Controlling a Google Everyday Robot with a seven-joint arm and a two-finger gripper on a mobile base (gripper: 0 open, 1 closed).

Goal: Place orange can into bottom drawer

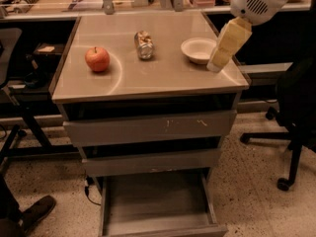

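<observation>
The orange can (144, 44) lies on its side at the back middle of the cabinet top, its silvery end facing the camera. My gripper (216, 64) hangs at the right side of the top, just right of the white bowl (198, 50), pointing down and left, well apart from the can. It holds nothing that I can see. The bottom drawer (159, 197) stands pulled open at floor level, with its grey inside showing.
A red apple (97, 59) sits left of the can. The two upper drawers (148, 128) stand slightly out. A black office chair (296, 107) is to the right, a desk frame (19, 122) and a shoe (34, 211) to the left.
</observation>
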